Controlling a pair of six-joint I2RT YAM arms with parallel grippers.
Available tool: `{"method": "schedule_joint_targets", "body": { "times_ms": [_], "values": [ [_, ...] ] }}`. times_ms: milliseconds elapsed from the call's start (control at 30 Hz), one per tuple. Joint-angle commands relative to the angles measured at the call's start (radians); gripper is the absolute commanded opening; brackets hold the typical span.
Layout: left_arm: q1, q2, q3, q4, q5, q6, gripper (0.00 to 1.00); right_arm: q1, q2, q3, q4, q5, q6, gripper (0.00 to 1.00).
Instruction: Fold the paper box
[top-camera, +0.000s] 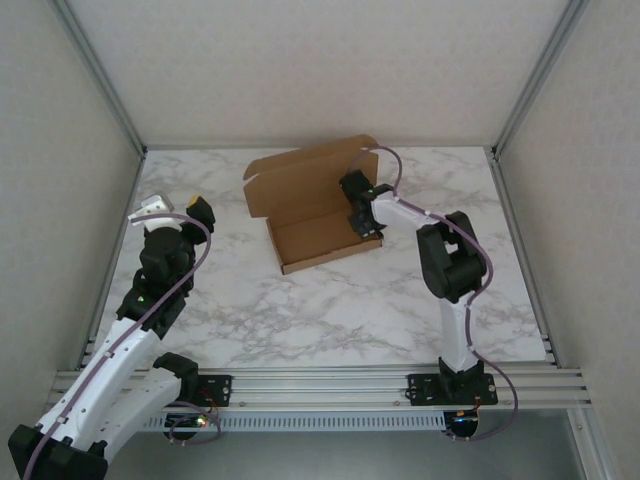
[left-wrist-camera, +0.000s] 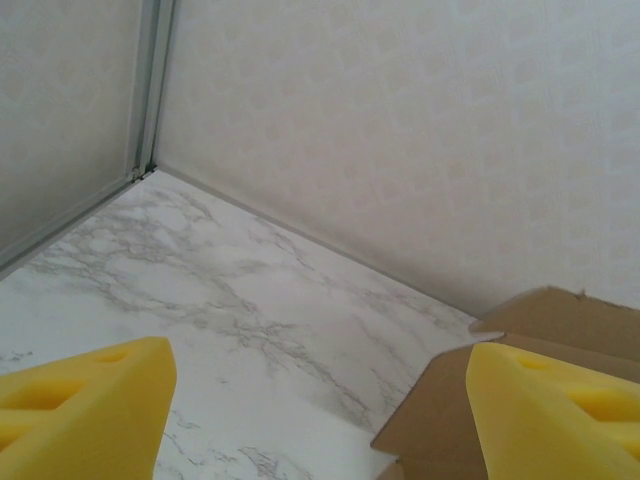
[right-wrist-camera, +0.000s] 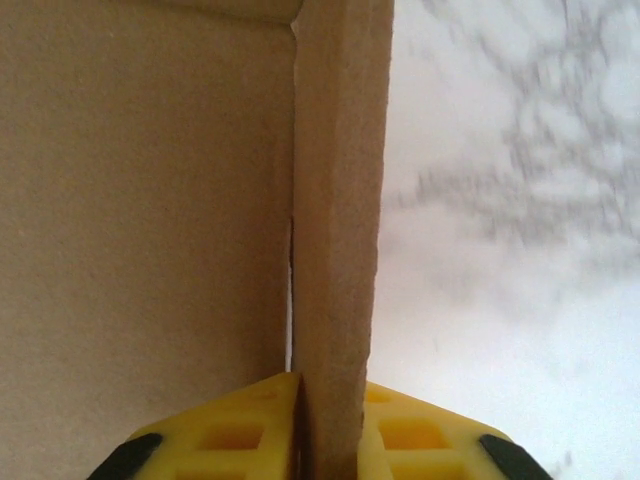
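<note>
Now the right gripper (right-wrist-camera: 328, 415) pinches the right wall (right-wrist-camera: 335, 200) of the paper box (top-camera: 300, 185), which likely needs folding inward; the left gripper (top-camera: 172, 208) hangs open, empty.

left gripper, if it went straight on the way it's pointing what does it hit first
Most likely the back wall. The paper box lies off to one side; one finger might clip its flap. Depth is unclear.

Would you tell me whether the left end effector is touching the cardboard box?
No. In the top view the left end effector hangs open over the table, well left of the box.
</note>
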Motion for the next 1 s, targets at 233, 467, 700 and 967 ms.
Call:
{"method": "schedule_joint_targets", "body": {
  "times_ms": [233, 467, 700, 967],
  "values": [
    [-0.011, -0.003, -0.007, 0.022, 0.016, -0.010, 0.78, 0.029, -0.277, -0.269, -0.003, -0.067, 0.273, 0.45],
    [-0.011, -0.002, -0.005, 0.014, 0.013, -0.010, 0.80, 0.006, -0.276, -0.216, 0.016, -0.057, 0.331, 0.49],
    [-0.011, -0.010, -0.011, 0.013, 0.006, -0.008, 0.81, 0.005, -0.159, -0.162, -0.027, -0.022, 0.336, 0.43],
    [-0.012, -0.007, -0.013, 0.014, 0.003, -0.007, 0.82, 0.005, -0.046, -0.118, -0.057, 0.057, 0.323, 0.27]
  ]
}}
